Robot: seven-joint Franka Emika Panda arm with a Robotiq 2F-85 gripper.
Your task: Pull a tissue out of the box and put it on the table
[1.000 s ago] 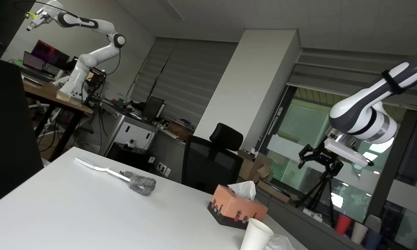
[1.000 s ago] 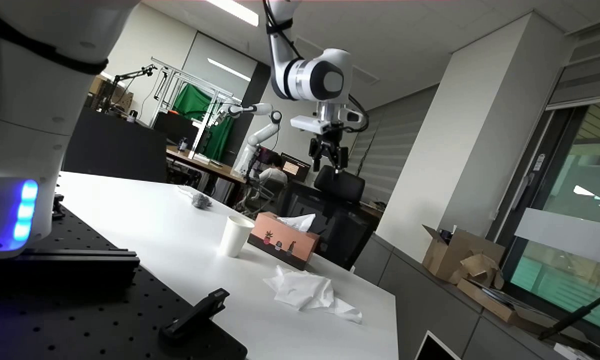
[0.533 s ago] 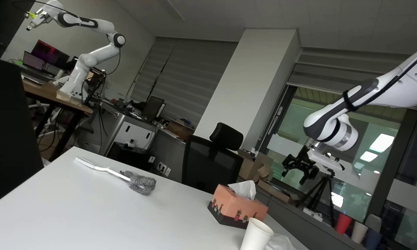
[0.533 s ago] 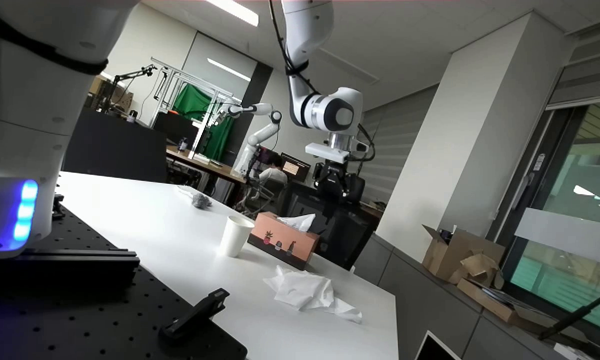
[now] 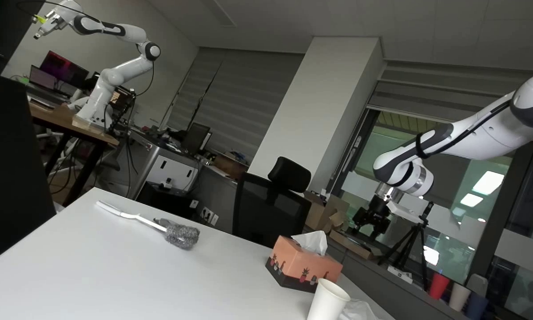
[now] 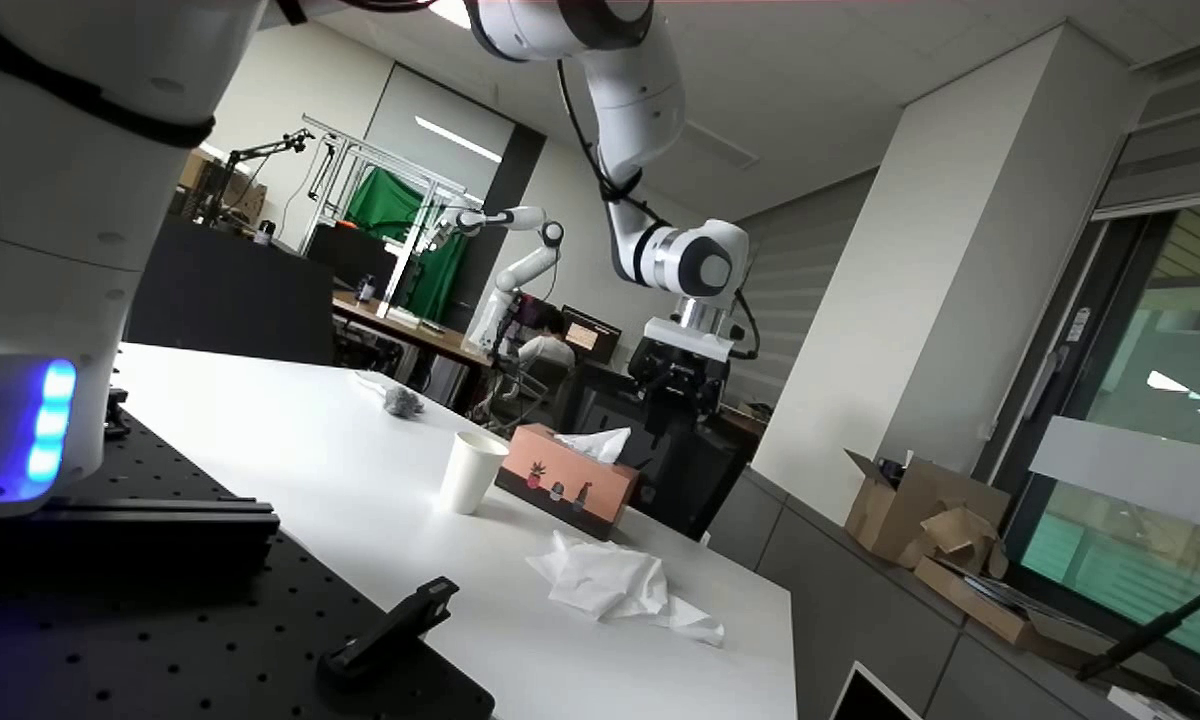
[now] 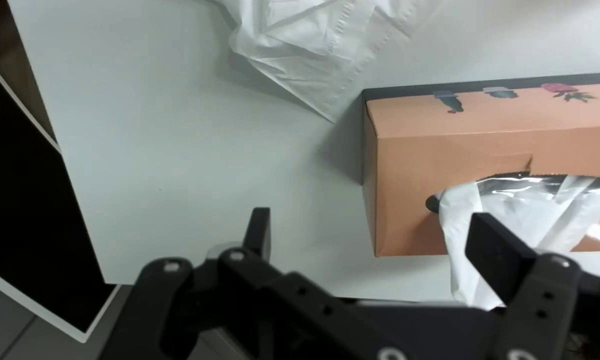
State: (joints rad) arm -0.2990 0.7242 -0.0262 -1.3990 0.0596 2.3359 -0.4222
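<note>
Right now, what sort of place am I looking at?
Most likely a robotics lab, perhaps in an office: a white robot arm stands on a brown desk across the room, and there are a lit monitor and a black office chair.

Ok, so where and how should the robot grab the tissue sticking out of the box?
Probably pinch the tissue by its loose upper part, coming down from above: it pokes up past the top of the box, thin and leaning to one side.
</note>
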